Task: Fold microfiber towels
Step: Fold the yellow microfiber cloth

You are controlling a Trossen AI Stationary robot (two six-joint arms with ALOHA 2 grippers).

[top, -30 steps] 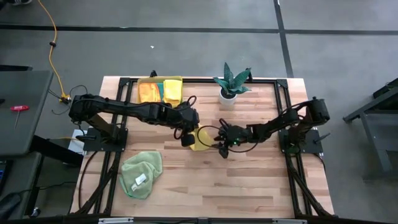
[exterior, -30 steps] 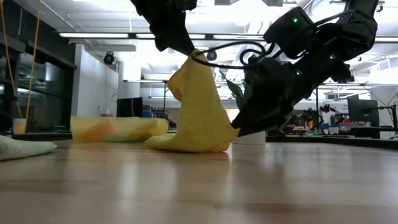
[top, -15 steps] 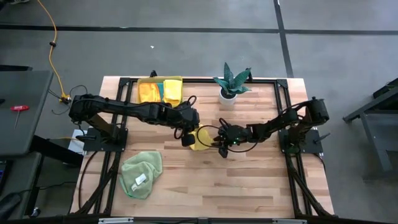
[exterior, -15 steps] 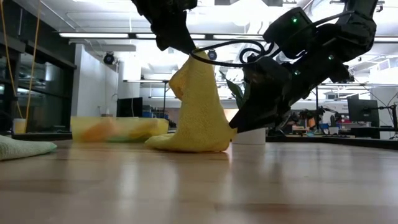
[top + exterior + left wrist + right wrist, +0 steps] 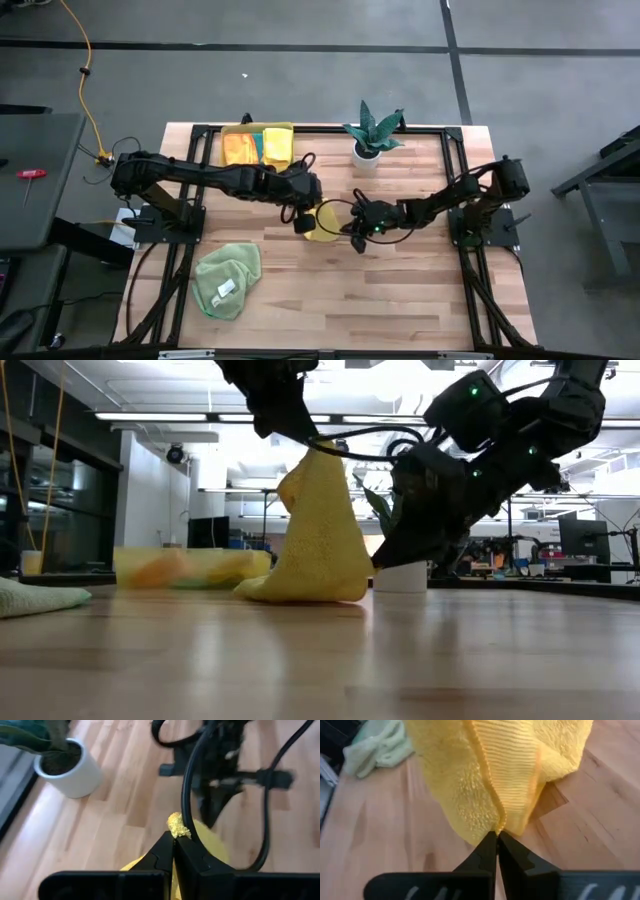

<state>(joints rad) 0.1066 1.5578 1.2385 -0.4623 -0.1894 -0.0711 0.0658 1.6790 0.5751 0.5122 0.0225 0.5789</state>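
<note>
A yellow microfiber towel (image 5: pixel 323 224) stands up from the middle of the table, its lower folds (image 5: pixel 290 590) resting on the wood. My left gripper (image 5: pixel 303 222) is shut on its top and my right gripper (image 5: pixel 351 229) is shut on its side low down. A light green towel (image 5: pixel 228 280) lies crumpled near the front left. Orange and yellow towels lie in the yellow bin (image 5: pixel 258 145) at the far left. My left gripper pinches the yellow towel's topmost tip (image 5: pixel 175 826) between its two fingers, coming from above and pointing down. Only a small tuft shows past the fingertips. The towel hangs below it like a cone, its lower end on the table. My right gripper pinches the towel's hemmed edge (image 5: pixel 498 824) between its fingertips, low on the side facing the table's right. The fingers slant down from the table's right. The cloth above the pinch hangs slack, and one layer or several I cannot tell.
A potted plant in a white pot (image 5: pixel 368 152) stands at the far edge, just behind the two grippers. Black frame rails (image 5: pixel 450 160) run along the table's edges. Bare wood (image 5: pixel 400 300) lies in the near right part.
My right gripper has shut on the yellow towel's lower edge, staying low beside it. My left gripper keeps the towel's tip held up, and the towel stands much as before.
</note>
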